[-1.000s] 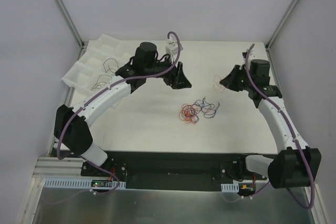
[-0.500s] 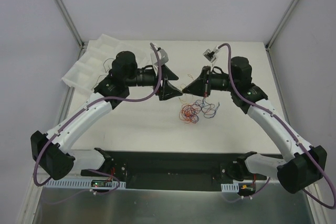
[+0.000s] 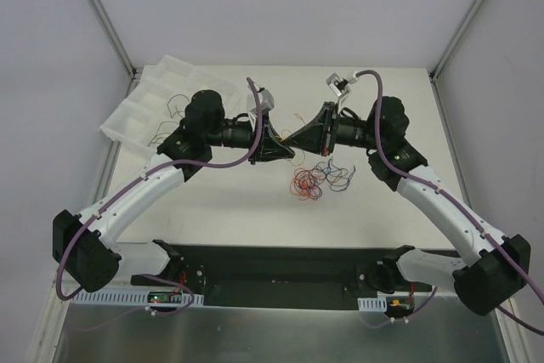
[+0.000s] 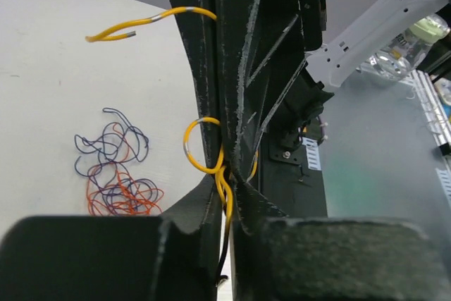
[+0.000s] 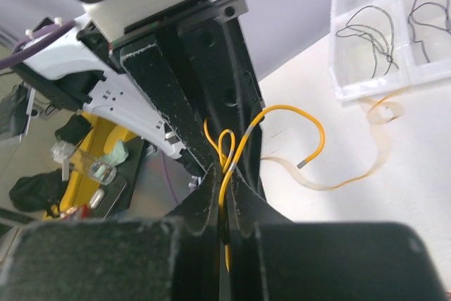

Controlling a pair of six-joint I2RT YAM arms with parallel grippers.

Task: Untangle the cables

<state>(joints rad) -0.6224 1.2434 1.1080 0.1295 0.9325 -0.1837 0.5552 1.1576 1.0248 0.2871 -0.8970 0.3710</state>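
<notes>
My two grippers meet tip to tip above the middle of the table, the left gripper [image 3: 283, 151] coming from the left and the right gripper [image 3: 300, 138] from the right. Both are shut on the same yellow cable [image 4: 200, 147], which loops out between the fingers. In the left wrist view the left gripper [image 4: 227, 182] pinches the loop, and one free end [image 4: 141, 25] curves away to the left. The right gripper [image 5: 224, 171] clamps the yellow cable [image 5: 283, 111] too. A tangle of red, orange and dark blue cables [image 3: 320, 179] lies on the table just in front.
A clear compartment tray [image 3: 136, 112] sits at the back left with thin black cables [image 5: 370, 33] in its cells. A blurred part of the yellow cable swings in the air near the tray. White walls close in the table on three sides.
The right arm swung inward and met the left one at the centre. The left gripper, open until half a second ago, has shut on the yellow cable held by the right gripper.
</notes>
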